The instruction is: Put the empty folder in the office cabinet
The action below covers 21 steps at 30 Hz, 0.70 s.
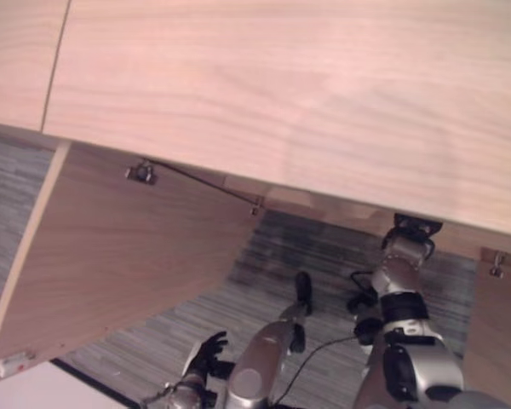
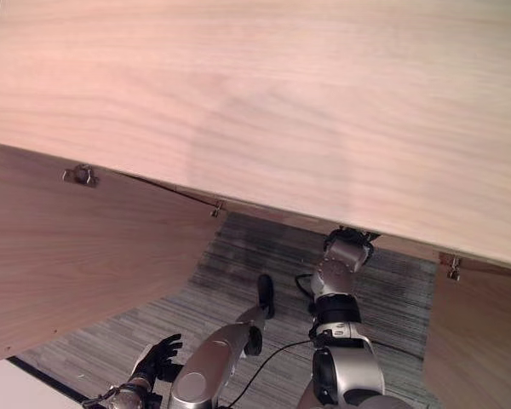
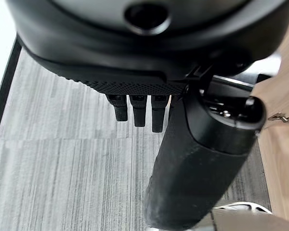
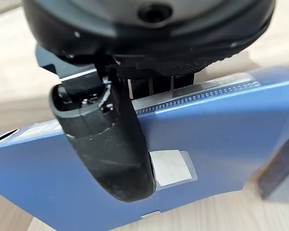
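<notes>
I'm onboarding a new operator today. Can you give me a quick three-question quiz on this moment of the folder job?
1. True or false: the left hand holds the blue folder.
2. The right hand's thumb presses on: A) the folder, B) a hinge, C) the carpet?
3. Fill in: the left hand hangs over the grey ____.

Key: 1 false, its fingers are straight and hold nothing. 2 A, pinching it inside the wooden cabinet. 3 carpet.
</notes>
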### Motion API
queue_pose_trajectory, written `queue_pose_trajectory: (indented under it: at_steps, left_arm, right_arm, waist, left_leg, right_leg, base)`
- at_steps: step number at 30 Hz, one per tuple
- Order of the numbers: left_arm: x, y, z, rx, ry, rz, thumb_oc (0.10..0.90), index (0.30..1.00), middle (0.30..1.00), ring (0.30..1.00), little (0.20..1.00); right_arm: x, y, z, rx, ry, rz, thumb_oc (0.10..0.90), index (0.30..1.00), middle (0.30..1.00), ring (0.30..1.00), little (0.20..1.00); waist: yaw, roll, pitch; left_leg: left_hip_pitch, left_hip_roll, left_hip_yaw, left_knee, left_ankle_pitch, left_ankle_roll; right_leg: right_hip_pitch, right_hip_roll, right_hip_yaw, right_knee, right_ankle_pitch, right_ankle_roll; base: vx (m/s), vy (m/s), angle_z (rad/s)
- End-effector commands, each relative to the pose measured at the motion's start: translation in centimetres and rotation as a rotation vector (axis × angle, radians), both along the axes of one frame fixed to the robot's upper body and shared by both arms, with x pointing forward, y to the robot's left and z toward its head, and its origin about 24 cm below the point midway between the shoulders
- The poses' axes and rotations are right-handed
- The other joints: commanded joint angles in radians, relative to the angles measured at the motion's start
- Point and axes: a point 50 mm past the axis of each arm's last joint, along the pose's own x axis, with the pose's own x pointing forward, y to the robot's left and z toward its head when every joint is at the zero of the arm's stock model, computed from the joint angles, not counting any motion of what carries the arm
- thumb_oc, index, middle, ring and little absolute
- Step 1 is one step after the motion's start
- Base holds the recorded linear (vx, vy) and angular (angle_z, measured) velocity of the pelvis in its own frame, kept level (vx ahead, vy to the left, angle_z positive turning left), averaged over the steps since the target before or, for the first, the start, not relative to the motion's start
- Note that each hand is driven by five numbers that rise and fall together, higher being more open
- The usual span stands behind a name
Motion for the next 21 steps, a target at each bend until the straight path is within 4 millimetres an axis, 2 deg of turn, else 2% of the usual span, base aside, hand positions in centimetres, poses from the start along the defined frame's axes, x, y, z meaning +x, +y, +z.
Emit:
queue_pose_trajectory:
  at_steps: [1, 5, 8, 9, 10, 11, 14, 21]
  left_arm:
    - [-2.8, 3.4, -0.5, 0.129, 0.087, 0.0, 0.8, 0.9, 0.9, 0.9, 0.9]
    - [-2.4, 3.5, -0.3, 0.139, 0.075, -0.005, 0.8, 0.9, 0.9, 0.9, 0.9]
    - [-1.9, 3.9, 0.0, 0.156, 0.054, 0.0, 0.8, 0.9, 0.9, 0.9, 0.9]
    - [-2.1, 4.3, 0.0, 0.18, 0.062, -0.004, 0.8, 0.9, 0.9, 0.9, 0.9]
    - [-2.0, 4.2, 0.0, 0.18, 0.059, -0.004, 0.8, 0.9, 0.9, 0.9, 0.9]
    - [-2.0, 4.6, -0.1, 0.203, 0.07, -0.004, 0.8, 0.9, 0.9, 0.9, 0.9]
    - [-1.6, 4.6, 0.0, 0.213, 0.06, -0.008, 0.8, 0.9, 0.9, 0.9, 0.9]
    - [-1.4, 4.9, 0.6, 0.215, 0.034, -0.007, 0.8, 0.9, 0.9, 0.9, 0.9]
  right_arm:
    - [-0.4, -0.3, 5.3, -0.135, -0.222, -0.048, 0.4, 0.3, 0.3, 0.3, 0.3]
    - [-0.8, 0.3, 4.5, -0.117, -0.212, -0.037, 0.4, 0.3, 0.3, 0.3, 0.3]
    - [-1.0, 0.7, 5.2, -0.122, -0.252, -0.03, 0.4, 0.3, 0.3, 0.3, 0.3]
    - [-1.2, 1.0, 6.1, -0.127, -0.284, -0.039, 0.4, 0.3, 0.3, 0.3, 0.3]
    - [-1.2, 1.0, 6.2, -0.128, -0.286, -0.04, 0.4, 0.3, 0.3, 0.3, 0.3]
    - [-1.3, 1.1, 7.0, -0.127, -0.317, -0.048, 0.4, 0.3, 0.3, 0.3, 0.3]
    - [-1.5, 1.3, 8.1, -0.117, -0.363, -0.057, 0.4, 0.3, 0.3, 0.3, 0.3]
    - [-2.3, 1.8, 10.0, -0.123, -0.452, -0.072, 0.4, 0.3, 0.3, 0.3, 0.3]
  waist:
    - [0.005, -0.013, -0.016]
    - [-0.011, -0.022, 0.003]
    - [-0.016, -0.025, 0.019]
    - [-0.018, -0.029, 0.019]
    - [-0.017, -0.031, 0.019]
    - [-0.019, -0.039, 0.019]
    - [-0.025, -0.049, 0.019]
    - [-0.039, -0.046, 0.019]
  left_leg:
    - [0.036, 0.078, 0.023, 0.0, -0.059, -0.088]
    - [0.036, 0.067, 0.025, 0.02, -0.077, -0.083]
    - [-0.001, 0.065, 0.024, 0.063, -0.092, -0.083]
    - [-0.055, 0.064, 0.024, 0.11, -0.112, -0.081]
    - [-0.061, 0.064, 0.026, 0.115, -0.113, -0.079]
    - [-0.118, 0.071, 0.03, 0.172, -0.135, -0.075]
    - [-0.203, 0.083, 0.035, 0.259, -0.165, -0.066]
    - [-0.358, 0.111, 0.038, 0.428, -0.228, -0.044]
  right_leg:
    - [0.046, -0.069, 0.052, 0.041, 0.014, 0.164]
    - [0.043, -0.082, 0.058, 0.047, 0.021, 0.17]
    - [0.019, -0.09, 0.068, 0.062, 0.019, 0.169]
    - [-0.026, -0.095, 0.086, 0.092, 0.016, 0.169]
    - [-0.032, -0.096, 0.086, 0.094, 0.016, 0.166]
    - [-0.073, -0.105, 0.099, 0.123, 0.011, 0.163]
    - [-0.13, -0.122, 0.111, 0.164, 0.0, 0.152]
    - [-0.244, -0.165, 0.148, 0.259, -0.039, 0.125]
  base:
    - [-0.03, 0.052, 0.04]
    - [-0.02, 0.023, 0.01]
    - [-0.06, -0.003, -0.03]
    - [-0.08, -0.013, -0.01]
    - [-0.11, -0.008, 0.02]
    - [-0.06, -0.003, 0.02]
    - [-0.08, -0.007, -0.04]
    - [-0.06, 0.024, -0.06]
